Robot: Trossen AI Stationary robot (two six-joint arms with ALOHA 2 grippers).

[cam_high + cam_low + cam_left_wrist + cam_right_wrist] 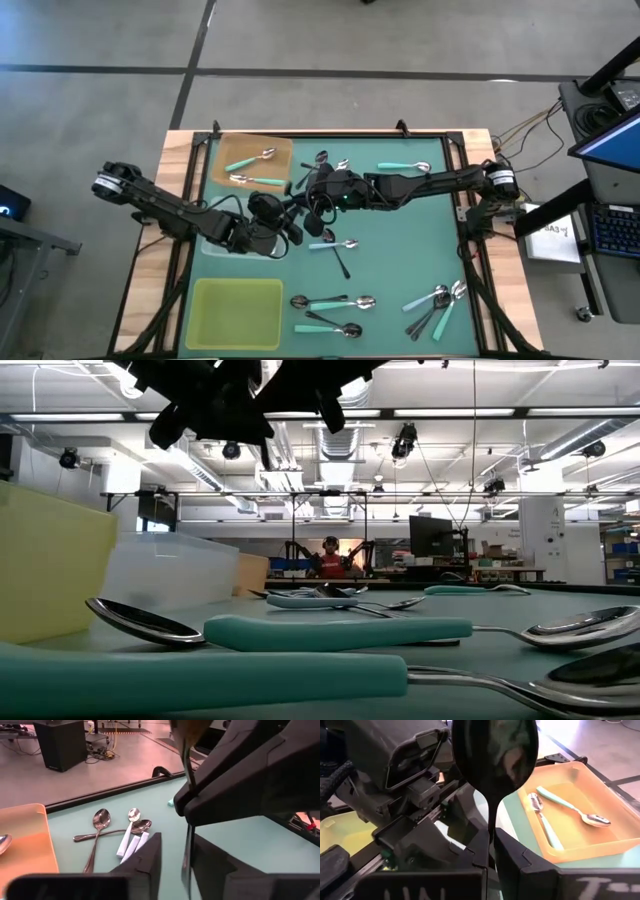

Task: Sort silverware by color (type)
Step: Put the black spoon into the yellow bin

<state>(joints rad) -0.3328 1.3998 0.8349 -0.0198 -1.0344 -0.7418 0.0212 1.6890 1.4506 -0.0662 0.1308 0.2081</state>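
One black-handled spoon (494,757) held upright mid-table, its handle pinched in the closed right gripper (490,851); left gripper (176,865), fingers parted around the same handle, not visibly clamped. Risk: release before the left closes drops it among unsorted spoons (335,302).

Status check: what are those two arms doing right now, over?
Right gripper shut on dark-handled spoon, held upright. Left gripper open around its handle. Nothing blocking.
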